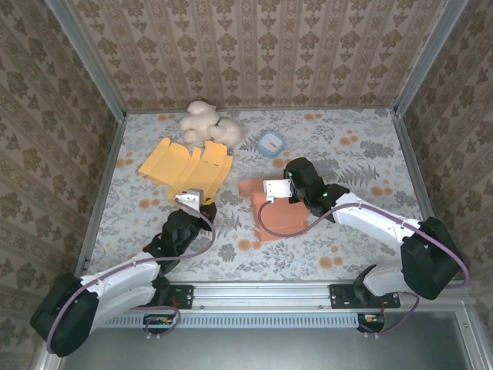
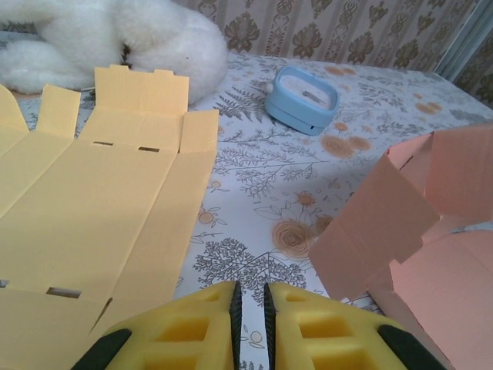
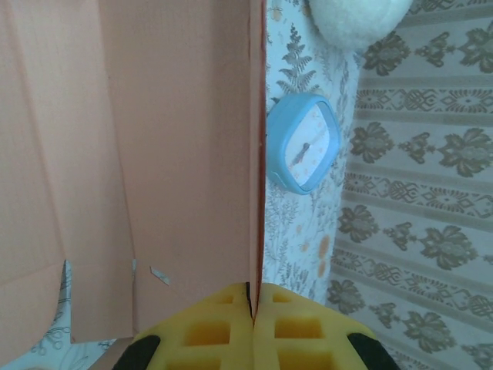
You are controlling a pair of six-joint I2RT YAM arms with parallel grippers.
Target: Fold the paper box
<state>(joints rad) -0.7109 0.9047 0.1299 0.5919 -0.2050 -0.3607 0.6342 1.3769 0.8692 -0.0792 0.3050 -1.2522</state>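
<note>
Right gripper (image 1: 276, 190) is clamped on the orange paper box (image 1: 281, 220), frame centre in the top view; in the right wrist view its pads (image 3: 223, 327) pinch the edge of an upright panel. Box is partly folded, sitting on the floral table (image 1: 354, 158). Left gripper (image 2: 250, 297) is nearly closed with a thin gap, holding nothing, at the near edge of the flat yellow box blank (image 1: 185, 164). White plush (image 1: 206, 123) and blue clock (image 1: 271, 143) are toward the top of the frame.
</note>
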